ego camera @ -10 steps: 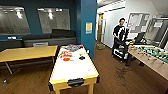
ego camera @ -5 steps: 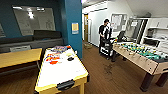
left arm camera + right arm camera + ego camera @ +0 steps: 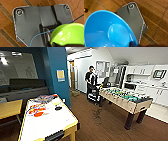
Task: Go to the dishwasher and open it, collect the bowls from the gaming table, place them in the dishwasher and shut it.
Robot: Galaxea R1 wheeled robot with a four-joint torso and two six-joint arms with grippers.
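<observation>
A lime green bowl (image 3: 67,35) hangs close over the wooden floor in the left wrist view, with my left gripper (image 3: 53,44) shut on its rim. The right wrist view has a blue bowl (image 3: 107,31) over the same floor, and my right gripper (image 3: 133,44) is shut on its edge. The gaming table (image 3: 50,124), white-topped with red-orange graphics and yellow sides, stands at the lower left of the head view. A small dark thing (image 3: 58,107) lies on its top. I cannot make out the dishwasher among the far kitchen units.
A foosball table (image 3: 125,98) stands to the right. A person (image 3: 89,82) with a control rig stands behind it. White kitchen cabinets (image 3: 150,89) line the far right. A teal wall corner (image 3: 58,74), a yellow table (image 3: 10,108) and a sofa (image 3: 27,87) lie left. Brown floor (image 3: 100,122) runs between the tables.
The whole head picture has slid left, so the camera has turned right. More of the foosball table and the kitchen has come into view.
</observation>
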